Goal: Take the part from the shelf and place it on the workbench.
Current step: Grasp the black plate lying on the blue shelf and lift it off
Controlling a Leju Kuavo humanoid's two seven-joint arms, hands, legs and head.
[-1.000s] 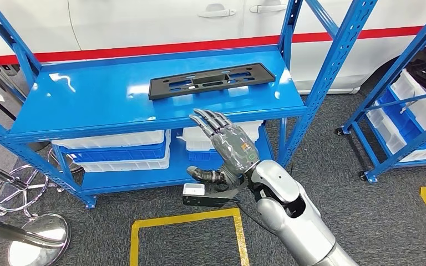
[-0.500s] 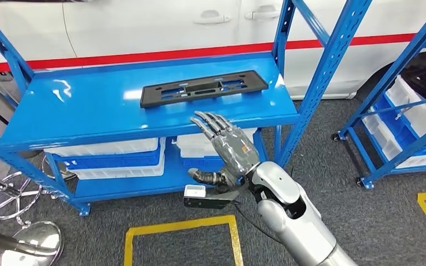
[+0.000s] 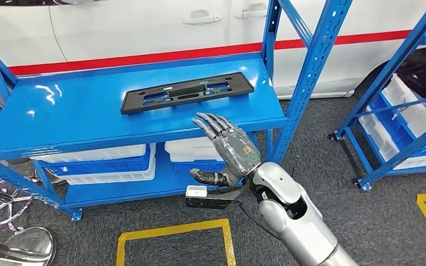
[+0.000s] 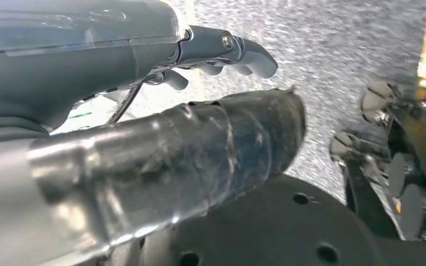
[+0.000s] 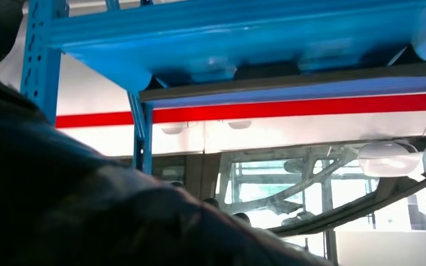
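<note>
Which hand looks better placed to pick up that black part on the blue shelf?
The right hand, probably. It is raised in front of the blue shelf, fingers apart and stretched toward the black part, holding nothing. The left hand hangs low over the grey floor, away from the shelf.

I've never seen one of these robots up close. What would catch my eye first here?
Probably the silver right hand, raised with its fingers spread just in front of the bright blue shelf. On that shelf lies a long flat black part, untouched. Behind stands a white car with a red stripe.
</note>
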